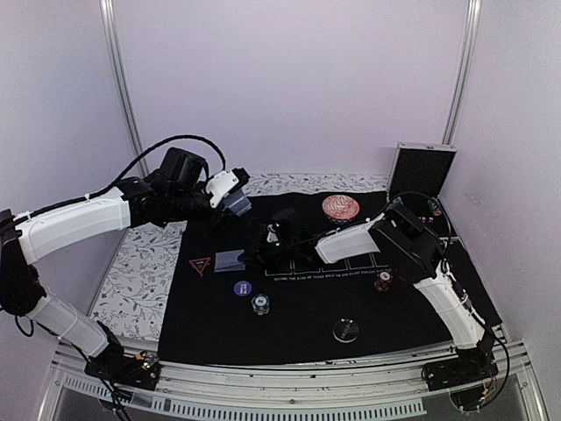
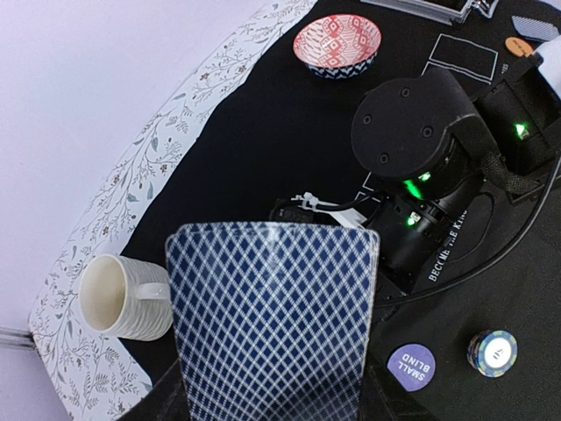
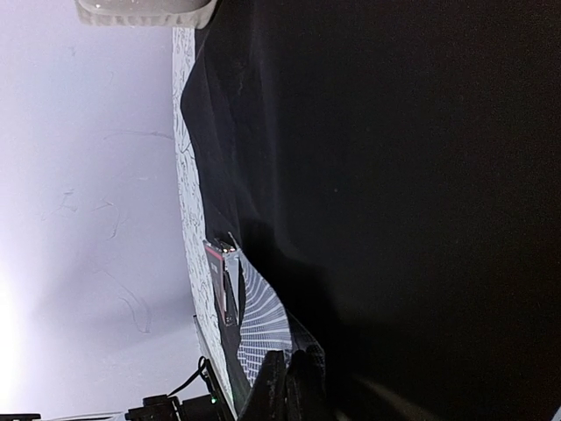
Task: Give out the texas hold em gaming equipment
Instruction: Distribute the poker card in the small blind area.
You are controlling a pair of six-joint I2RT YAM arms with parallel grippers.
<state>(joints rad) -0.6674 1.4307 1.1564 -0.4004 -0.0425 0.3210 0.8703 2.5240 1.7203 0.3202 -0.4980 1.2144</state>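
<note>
Mat layout, two arms reaching in from the near edge.
Mat (image 1: 298,342) covers the middle and right of the table (image 1: 131,289). Bowl (image 1: 340,207) sits far centre, and the case (image 1: 422,168) stands at the far right corner. Mug (image 2: 118,298) is at the mat's left edge. Triangle (image 1: 200,265) lies left of centre, card pile (image 1: 228,260) just right of it, right gripper (image 1: 256,253) at the pile's right side. Lettered disc (image 1: 244,288) lies nearer than the pile, chip stack (image 1: 260,303) just near-right of that disc. Plain disc (image 1: 345,331) is near, right of centre. Second chip stack (image 1: 383,282) is further right, beside the right arm. Left gripper (image 1: 232,200) pinches the held card (image 2: 273,316) in the air, beyond the pile.
</note>
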